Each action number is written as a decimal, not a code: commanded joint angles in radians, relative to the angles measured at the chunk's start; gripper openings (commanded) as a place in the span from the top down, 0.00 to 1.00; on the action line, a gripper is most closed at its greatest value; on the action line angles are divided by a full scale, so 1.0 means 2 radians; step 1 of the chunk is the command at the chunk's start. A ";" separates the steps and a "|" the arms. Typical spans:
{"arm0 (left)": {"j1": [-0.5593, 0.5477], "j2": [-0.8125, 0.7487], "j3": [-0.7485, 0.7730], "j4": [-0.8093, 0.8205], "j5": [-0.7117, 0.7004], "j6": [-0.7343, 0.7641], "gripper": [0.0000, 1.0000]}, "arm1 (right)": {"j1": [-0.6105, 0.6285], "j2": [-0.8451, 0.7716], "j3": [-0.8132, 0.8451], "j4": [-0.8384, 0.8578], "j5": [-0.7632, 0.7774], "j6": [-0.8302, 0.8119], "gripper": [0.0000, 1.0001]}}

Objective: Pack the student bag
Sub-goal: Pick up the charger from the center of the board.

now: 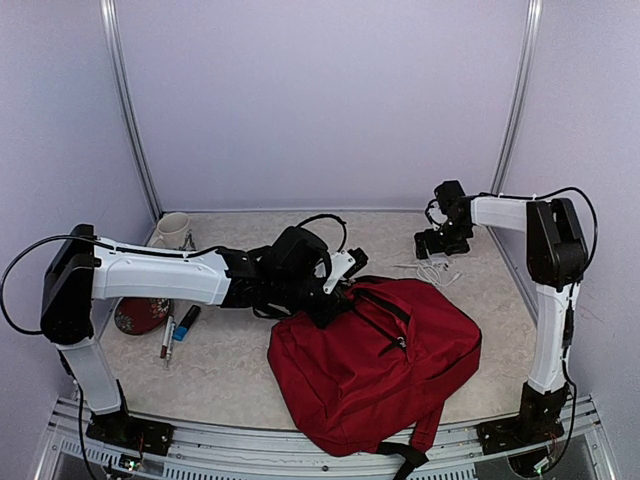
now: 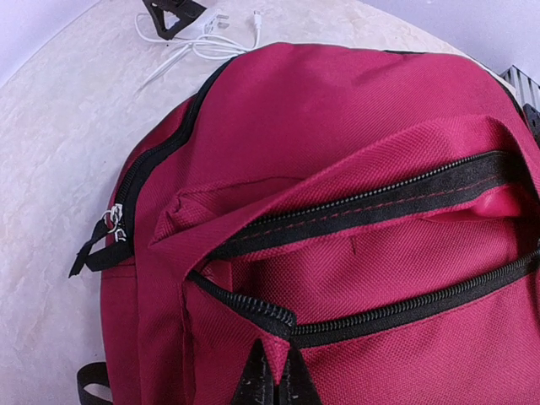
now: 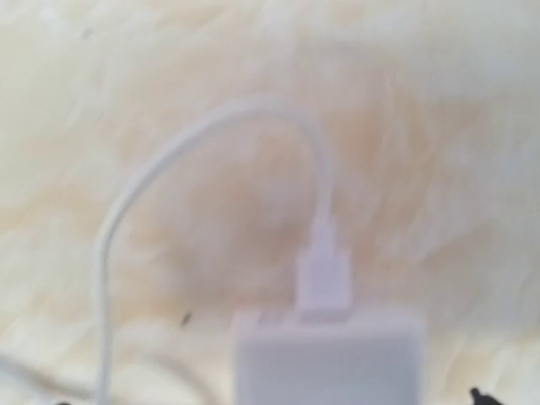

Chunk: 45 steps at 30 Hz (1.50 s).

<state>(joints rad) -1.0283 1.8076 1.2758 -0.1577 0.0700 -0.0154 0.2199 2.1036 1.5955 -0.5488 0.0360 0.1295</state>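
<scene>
Okay, student bag (image 1: pixel 380 360) lies flat on the table (image 1: pixel 230 385), lower centre-right of the top view, its strap over the near edge. The front pocket zip is open; only red lining shows in the gap. The main zip along the bag's left side looks closed.

My left gripper (image 2: pixel 272 384) has its fingers together, pinched on bag fabric at the pocket zip corner. My right gripper (image 1: pixel 432 248) is in the upper right, fingers apart, over the white charger (image 3: pixel 329 359) and its cable (image 3: pixel 126 211), just beyond the bag's top.

Bare table sits lower left of the bag. At far left are a mug (image 1: pixel 172 230) (contents unclear), a red round thing (image 1: pixel 138 315) and two markers (image 1: pixel 167 337), with my left arm stretched across above them.
</scene>
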 commanded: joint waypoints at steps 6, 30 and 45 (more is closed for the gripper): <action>-0.004 -0.009 0.018 0.000 0.002 0.022 1.00 | -0.008 0.076 0.066 -0.057 -0.015 -0.054 0.02; -0.005 -0.013 0.030 -0.005 -0.003 0.029 1.00 | -0.008 -0.071 0.012 -0.031 -0.055 -0.043 0.94; 0.002 -0.026 0.013 0.034 0.036 0.020 1.00 | 0.102 -0.356 -0.017 0.069 -0.257 0.061 1.00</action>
<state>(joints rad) -1.0267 1.7996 1.3003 -0.1619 0.1078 0.0261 0.3298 1.4387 1.5730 -0.4473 -0.3550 0.1883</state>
